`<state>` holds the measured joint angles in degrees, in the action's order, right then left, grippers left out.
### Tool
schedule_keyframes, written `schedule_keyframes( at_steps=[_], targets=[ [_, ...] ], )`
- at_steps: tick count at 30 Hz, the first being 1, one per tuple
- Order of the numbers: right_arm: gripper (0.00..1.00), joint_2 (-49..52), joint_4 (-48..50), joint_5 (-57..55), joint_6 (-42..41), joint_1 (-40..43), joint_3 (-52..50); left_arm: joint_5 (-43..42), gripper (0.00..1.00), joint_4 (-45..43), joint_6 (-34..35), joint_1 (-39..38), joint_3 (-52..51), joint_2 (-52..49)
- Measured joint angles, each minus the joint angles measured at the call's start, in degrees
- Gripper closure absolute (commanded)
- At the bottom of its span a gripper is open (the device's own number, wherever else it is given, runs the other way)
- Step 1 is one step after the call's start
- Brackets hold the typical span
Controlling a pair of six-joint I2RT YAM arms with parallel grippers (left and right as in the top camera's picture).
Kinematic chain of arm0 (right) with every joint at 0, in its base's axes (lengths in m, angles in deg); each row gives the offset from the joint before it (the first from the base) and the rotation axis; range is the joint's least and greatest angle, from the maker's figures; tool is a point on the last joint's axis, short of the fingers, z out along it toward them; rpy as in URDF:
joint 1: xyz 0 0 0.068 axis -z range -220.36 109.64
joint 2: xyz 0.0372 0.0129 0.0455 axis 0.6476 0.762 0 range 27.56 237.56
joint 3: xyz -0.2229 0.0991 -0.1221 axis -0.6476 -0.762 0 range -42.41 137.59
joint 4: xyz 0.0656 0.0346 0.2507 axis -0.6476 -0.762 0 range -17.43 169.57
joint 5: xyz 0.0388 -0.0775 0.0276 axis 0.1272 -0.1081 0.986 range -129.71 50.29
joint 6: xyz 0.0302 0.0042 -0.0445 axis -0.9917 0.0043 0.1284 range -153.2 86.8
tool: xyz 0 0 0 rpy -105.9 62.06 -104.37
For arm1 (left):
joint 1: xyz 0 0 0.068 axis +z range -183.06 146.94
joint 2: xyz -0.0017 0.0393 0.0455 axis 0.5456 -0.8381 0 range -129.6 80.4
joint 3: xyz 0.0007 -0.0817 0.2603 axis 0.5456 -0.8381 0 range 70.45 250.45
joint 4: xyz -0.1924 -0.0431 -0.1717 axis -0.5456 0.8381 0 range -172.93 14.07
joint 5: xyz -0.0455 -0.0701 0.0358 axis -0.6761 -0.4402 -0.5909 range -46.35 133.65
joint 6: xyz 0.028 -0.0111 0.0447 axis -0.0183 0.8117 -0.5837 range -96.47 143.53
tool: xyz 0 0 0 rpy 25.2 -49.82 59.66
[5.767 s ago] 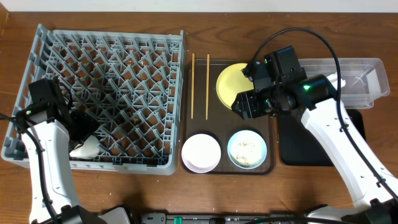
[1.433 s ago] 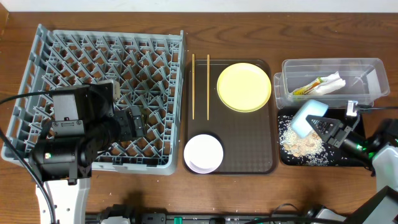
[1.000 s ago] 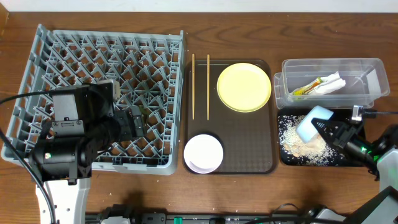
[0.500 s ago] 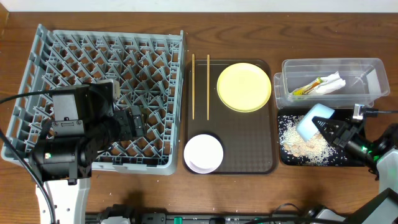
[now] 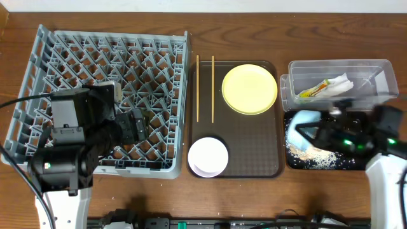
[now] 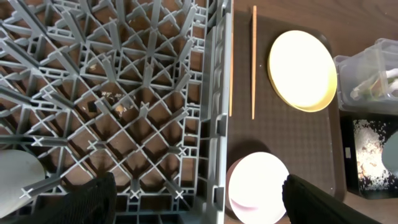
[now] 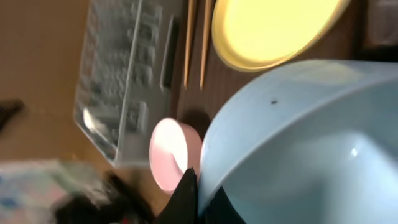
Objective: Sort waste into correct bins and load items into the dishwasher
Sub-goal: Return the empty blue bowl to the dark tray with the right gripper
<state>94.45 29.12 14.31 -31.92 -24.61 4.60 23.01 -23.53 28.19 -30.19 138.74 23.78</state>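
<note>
The right pincer (image 5: 316,133) is clamped on the rim of the light blue bowl (image 5: 297,124). It holds the bowl tipped on its side above the left end of the black tray (image 5: 356,163), the opening turned toward the arm. That placement reads as deliberate: the rice scraps (image 5: 313,154) lie heaped in the tray just under the bowl, so the tilt looks meant to shed food there. In the right wrist view the bowl's inside shows only a dark speck, which suggests it is emptied and due for the dish rack (image 5: 108,35). In that view the bowl fills the right and lower part of the picture, and two dark fingertips pinch the rim at the bottom edge. The bowl thus sits right in the pincer's grip and juts forward from it toward the brown tray (image 5: 254,146). The clear tub (image 5: 375,67), just behind the black tray, holds the snack wrapper (image 5: 313,89) and the paper napkin (image 5: 342,83), so the dry waste looks sorted. The yellow plate (image 5: 249,89), the pink-white bowl (image 5: 207,156) and the two chopsticks (image 5: 197,88) lie on the brown tray, not yet loaded. The left pincer (image 6: 205,200) hangs over the rack's right half with its fingers spread wide and nothing between them. A white cup (image 6: 15,180) sits in the rack at its left. The rack, trays and tub all rest on the wooden desk (image 5: 191,19).
</note>
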Motion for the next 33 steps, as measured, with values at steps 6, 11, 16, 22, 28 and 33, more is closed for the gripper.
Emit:
schedule_keyframes(
  at_steps=[6,11,16,22,28,33],
  targets=[
    [0.99,-0.5,0.0,-21.7,-8.6,-26.7,1.9,0.5,0.13,-0.6,0.0,0.0,0.0,0.1],
    [0.99,5.3,4.6,-39.7,-16.9,-44.3,1.9,3.0,0.13,-0.7,0.0,0.0,0.0,-0.7],
    [0.98,13.8,9.0,-49.4,-21.6,-52.9,1.9,4.2,0.13,-0.8,0.0,0.0,0.0,-2.1],
    [0.52,18.4,5.8,-53.6,-22.9,-54.1,2.9,6.1,0.13,-0.8,0.0,-0.1,1.0,-3.8],
    [0.46,17.9,0.5,-54.3,-21.9,-52.6,14.6,6.7,0.13,-1.5,0.0,-3.9,5.7,-5.4],
    [0.46,16.1,-1.4,-53.3,-22.3,-45.6,24.6,7.7,0.13,-3.5,0.4,-11.7,7.6,-9.7]
  ],
)
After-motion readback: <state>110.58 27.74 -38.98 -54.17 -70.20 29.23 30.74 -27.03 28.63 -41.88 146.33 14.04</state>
